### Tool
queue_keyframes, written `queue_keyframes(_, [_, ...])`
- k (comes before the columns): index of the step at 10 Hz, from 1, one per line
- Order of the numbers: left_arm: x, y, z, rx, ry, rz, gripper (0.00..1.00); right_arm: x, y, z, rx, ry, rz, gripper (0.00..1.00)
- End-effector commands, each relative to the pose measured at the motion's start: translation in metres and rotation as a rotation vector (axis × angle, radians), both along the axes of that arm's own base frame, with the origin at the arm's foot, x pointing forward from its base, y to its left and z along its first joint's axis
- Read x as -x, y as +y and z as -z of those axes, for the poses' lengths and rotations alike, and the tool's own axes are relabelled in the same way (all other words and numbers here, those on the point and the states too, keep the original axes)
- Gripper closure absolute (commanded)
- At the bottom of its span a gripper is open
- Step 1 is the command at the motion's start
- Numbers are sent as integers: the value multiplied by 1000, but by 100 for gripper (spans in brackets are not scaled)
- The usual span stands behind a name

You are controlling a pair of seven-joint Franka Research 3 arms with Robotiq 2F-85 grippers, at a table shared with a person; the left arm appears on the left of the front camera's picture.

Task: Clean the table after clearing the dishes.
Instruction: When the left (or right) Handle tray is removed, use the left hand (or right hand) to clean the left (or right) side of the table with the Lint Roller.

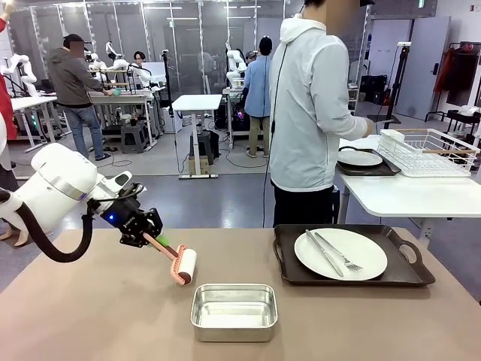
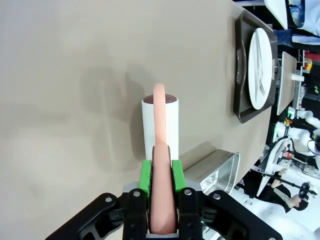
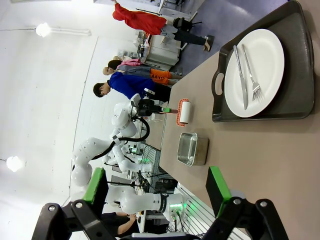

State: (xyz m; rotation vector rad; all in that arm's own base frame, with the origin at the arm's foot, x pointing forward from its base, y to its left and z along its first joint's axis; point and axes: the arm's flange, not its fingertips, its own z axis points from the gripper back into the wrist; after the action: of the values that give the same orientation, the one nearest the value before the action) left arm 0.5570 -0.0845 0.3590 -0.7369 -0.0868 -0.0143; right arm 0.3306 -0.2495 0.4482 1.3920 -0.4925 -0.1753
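The brown table (image 1: 90,316) carries a dark tray (image 1: 409,259) at the right with a white plate (image 1: 340,253), a knife and a fork on it. My left gripper (image 1: 143,229) is shut on the pink handle of a lint roller (image 1: 186,265); its white roll rests on or just above the tabletop left of centre. The left wrist view shows the gripper (image 2: 161,172) clamping that handle, with the roll (image 2: 150,125) ahead and the tray (image 2: 242,60) far off. My right gripper (image 3: 157,195) is open, high above the table, with the plate (image 3: 265,65) and the roller (image 3: 183,111) in view.
A small steel pan (image 1: 234,310) stands near the front edge, right of the roller. A person (image 1: 304,113) stands at the far side, turned to a white side table (image 1: 421,197) with a wire rack (image 1: 428,150) and another plate (image 1: 359,158) on a dark tray.
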Motion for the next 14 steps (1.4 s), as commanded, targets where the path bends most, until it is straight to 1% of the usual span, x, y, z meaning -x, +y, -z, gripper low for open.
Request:
queue_keyframes(1, [-8,12,16,9,8,7,80,2,0,-3,-1,-9,-3,0])
queue_keyframes(2, [-8,18,28,9,-12,5,80,2,0,-3,-1,-9,-3,0])
queue_keyframes(4, [1,34,41,-51,-37,-9,80,2,0,-3,-1,-9,-3,0])
queue_keyframes(5, [5,50,40,-86,-58,-24,80,2,0,-3,-1,-9,-3,0])
queue_keyframes(7, [15,83,42,-123,-72,-39,80,2,0,-3,-1,-9,-3,0])
queue_keyframes(8, [22,104,41,-118,-82,-70,80,2,0,-3,-1,-9,-3,0])
queue_keyframes(9, [31,131,40,-149,-109,-106,80,2,0,-3,-1,-9,-3,0])
queue_keyframes(11, [45,175,31,-273,-147,-109,80,2,0,-3,-1,-9,-3,0])
queue_keyframes(12, [48,199,20,-339,-174,-126,80,2,0,-3,-1,-9,-3,0])
queue_keyframes(14, [54,234,-1,-417,-217,-167,80,2,0,-3,-1,-9,-3,0])
